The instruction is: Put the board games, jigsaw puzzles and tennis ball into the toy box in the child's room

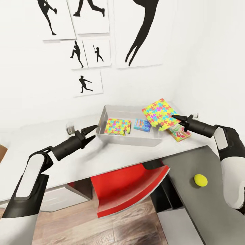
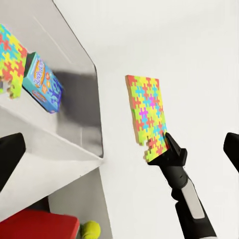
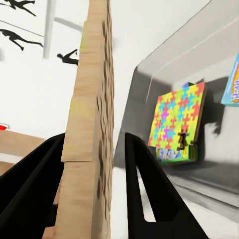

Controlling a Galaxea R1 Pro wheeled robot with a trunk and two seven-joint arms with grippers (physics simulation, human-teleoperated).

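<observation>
The right hand (image 1: 174,117) holds a jigsaw puzzle (image 1: 159,113) tilted over the toy box (image 1: 117,138) rim, ready for dropping; the left hand (image 1: 92,131) waits spread.

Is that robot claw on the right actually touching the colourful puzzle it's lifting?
Touching. In the right wrist view the right gripper has its left finger against one face of the jigsaw puzzle, seen edge-on.
</observation>
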